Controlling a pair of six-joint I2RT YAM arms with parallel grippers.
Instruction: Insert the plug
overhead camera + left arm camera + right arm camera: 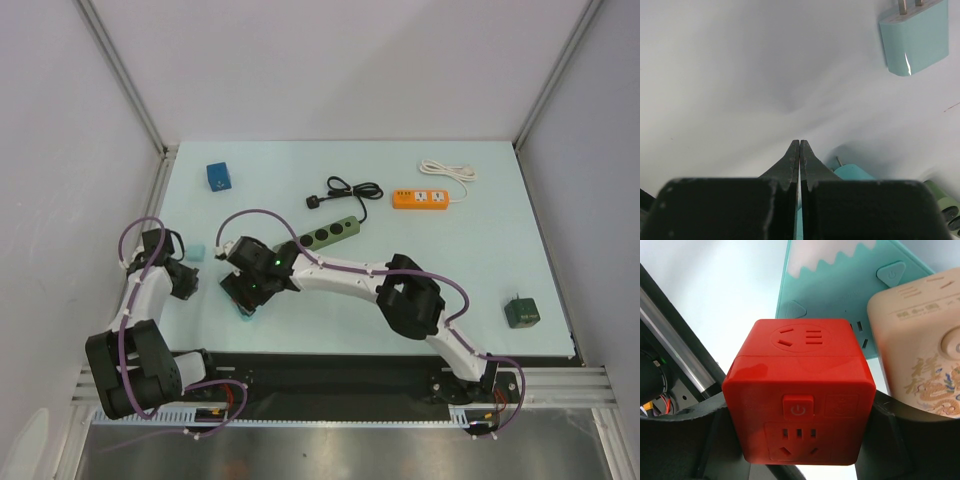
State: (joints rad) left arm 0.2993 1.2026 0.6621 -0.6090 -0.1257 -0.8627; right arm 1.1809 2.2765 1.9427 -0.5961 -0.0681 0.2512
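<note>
From above, your right gripper sat low over the table, and your left gripper was near the teal plug. At the left wrist, the gripper was pressed together and empty, with the plug lying ahead. At the right wrist, you pinched a red socket cube.

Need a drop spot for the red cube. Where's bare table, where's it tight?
Bare: the right side between the orange power strip and the dark green cube; also the far edge between the blue cube and the white cable. Crowded: front left, around left gripper and right gripper.
</note>
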